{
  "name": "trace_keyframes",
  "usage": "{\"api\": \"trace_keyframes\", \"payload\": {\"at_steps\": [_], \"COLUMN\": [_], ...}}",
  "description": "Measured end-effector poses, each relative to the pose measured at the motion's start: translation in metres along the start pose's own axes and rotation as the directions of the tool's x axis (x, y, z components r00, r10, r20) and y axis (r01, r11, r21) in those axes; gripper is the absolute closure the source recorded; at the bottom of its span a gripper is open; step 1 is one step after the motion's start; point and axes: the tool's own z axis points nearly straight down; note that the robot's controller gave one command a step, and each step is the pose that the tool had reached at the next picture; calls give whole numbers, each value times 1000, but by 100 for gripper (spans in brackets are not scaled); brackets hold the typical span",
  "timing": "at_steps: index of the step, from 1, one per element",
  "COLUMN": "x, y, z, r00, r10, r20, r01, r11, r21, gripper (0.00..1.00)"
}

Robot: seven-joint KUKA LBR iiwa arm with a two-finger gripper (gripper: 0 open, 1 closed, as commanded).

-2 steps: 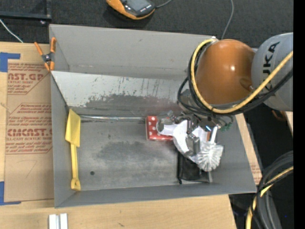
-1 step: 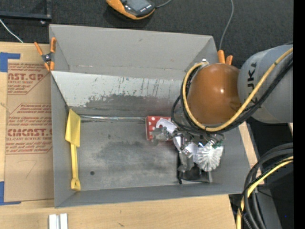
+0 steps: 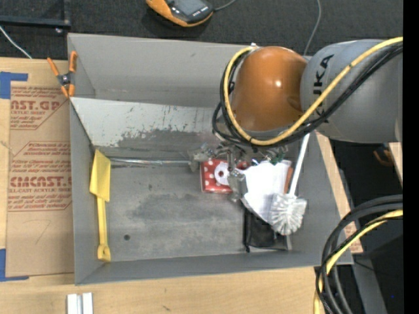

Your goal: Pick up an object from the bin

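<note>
Gripper low at centre-right of the bin, right on a small red box with white spots | jaws: cannot tell, tucked under the orange wrist cover | just right of the box: white crumpled cloth, white brush, black flat piece | yellow scraper well apart, left wall

Robot lab, a test cell by the look of it. My arm is a heavy industrial one, with an orange cover and yellow-black cables looped along it. Grey metal bin sits on a plain wooden bench. Orange handheld unit with a screen lies on the dark surface behind the bin, with a grey cord running off it.
</note>
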Motion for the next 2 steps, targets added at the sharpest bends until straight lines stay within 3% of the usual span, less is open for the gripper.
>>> {"api": "trace_keyframes", "payload": {"at_steps": [1, 2], "x": [55, 40], "y": [79, 39], "z": [73, -5], "r00": [990, 993], "r10": [-140, -118], "r20": [0, -1], "r01": [140, 118], "r11": [990, 993], "r21": [-1, -2], "gripper": [0, 0]}}
